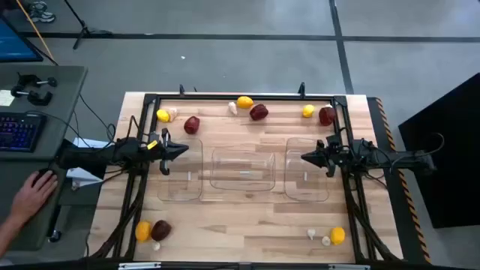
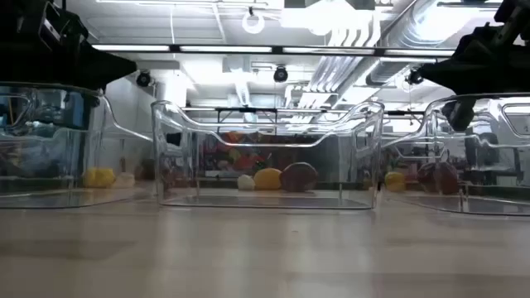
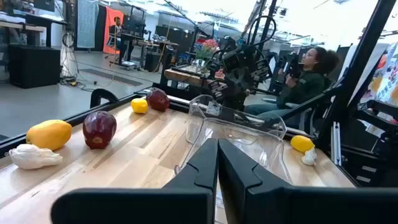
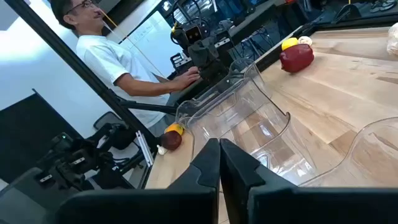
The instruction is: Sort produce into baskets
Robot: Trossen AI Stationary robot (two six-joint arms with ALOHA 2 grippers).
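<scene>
you are at the start of the sort: all three clear baskets sit in a row across the middle of the worktop (image 1: 247, 225), the left basket (image 1: 182, 174), the middle basket (image 1: 244, 169) and the right basket (image 1: 307, 172), and none of them appears to hold any produce. your left end effector (image 1: 166, 150) hovers over the left basket with its fingers clenched together and nothing between them, and your right end effector (image 1: 306, 157) hovers over the right basket, equally clenched and empty. the produce lies scattered along the far edge and in both near corners: a yellow piece (image 1: 163, 115) and a dark red piece (image 1: 192, 124) are close beyond the left arm, an orange-yellow piece (image 1: 244, 103) and another dark red one (image 1: 259, 112) sit further along, and a small yellow piece (image 1: 308, 111) lies beside a dark red piece (image 1: 326, 115) beyond the right arm. i would start with the dark red piece nearest the left arm: release the fingers well before descending, come straight down, and close across its middle so it cannot roll away. the red pieces look roundish with no clear long axis, so approach angle matters little. the orange-yellow piece is lemon-shaped, its long axis roughly parallel to the far edge, so grip it across the narrow width. the white garlic-like bits (image 1: 232, 108) are tiny; leave them until later.
</scene>
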